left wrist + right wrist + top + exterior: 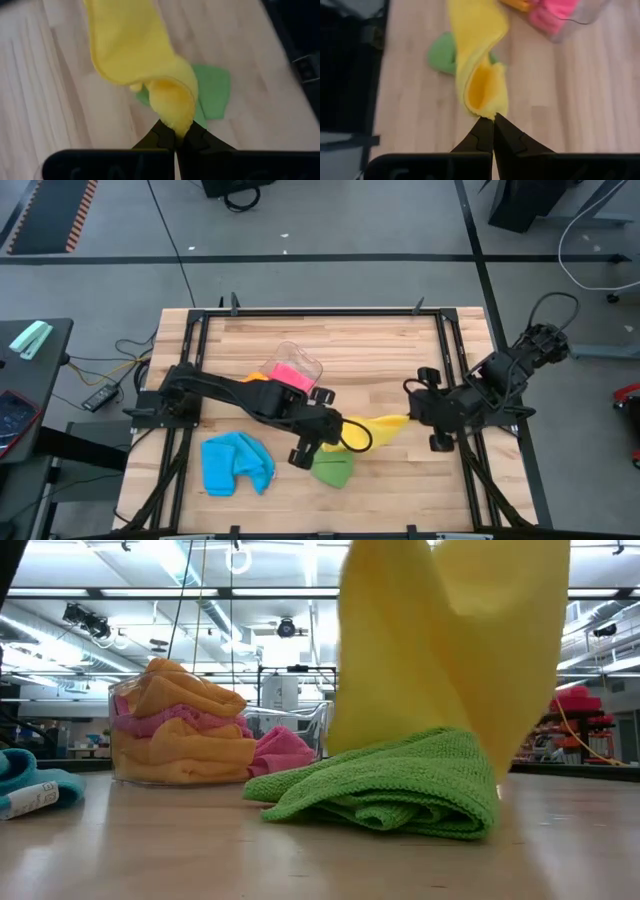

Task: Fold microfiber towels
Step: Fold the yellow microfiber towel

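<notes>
Blue towel (236, 463) lay crumpled at near left. Left gripper (175, 136) pinched shut on one end of the yellow towel (385, 426), right gripper (493, 123) clamped tight on the other, strung mid-table above the green towel (333, 469). Looked light, floppy, saggy; probably best grabbed at corners.

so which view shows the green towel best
The low view: the green towel lies folded on the table, its whole front in sight. The high view shows it small, partly under the yellow towel. Both wrist views show only parts of it behind the yellow one.
</notes>
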`<action>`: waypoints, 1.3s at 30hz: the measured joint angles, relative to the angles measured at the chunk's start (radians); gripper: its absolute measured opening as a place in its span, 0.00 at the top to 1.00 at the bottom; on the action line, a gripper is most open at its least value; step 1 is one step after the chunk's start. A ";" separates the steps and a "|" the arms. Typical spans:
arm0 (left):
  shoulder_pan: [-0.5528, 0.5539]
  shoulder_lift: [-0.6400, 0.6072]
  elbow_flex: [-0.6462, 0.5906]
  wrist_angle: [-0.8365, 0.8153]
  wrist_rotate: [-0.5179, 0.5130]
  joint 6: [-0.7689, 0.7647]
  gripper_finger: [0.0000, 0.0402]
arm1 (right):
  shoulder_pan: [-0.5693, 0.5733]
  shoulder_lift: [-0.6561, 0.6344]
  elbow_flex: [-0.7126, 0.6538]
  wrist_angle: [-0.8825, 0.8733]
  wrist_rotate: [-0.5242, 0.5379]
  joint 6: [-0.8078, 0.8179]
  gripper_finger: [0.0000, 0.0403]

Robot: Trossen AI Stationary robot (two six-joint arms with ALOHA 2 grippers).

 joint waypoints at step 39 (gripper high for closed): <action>0.419 -0.005 -0.147 0.256 -0.032 0.206 0.97 | -0.540 0.000 -0.287 0.029 0.306 -0.492 0.99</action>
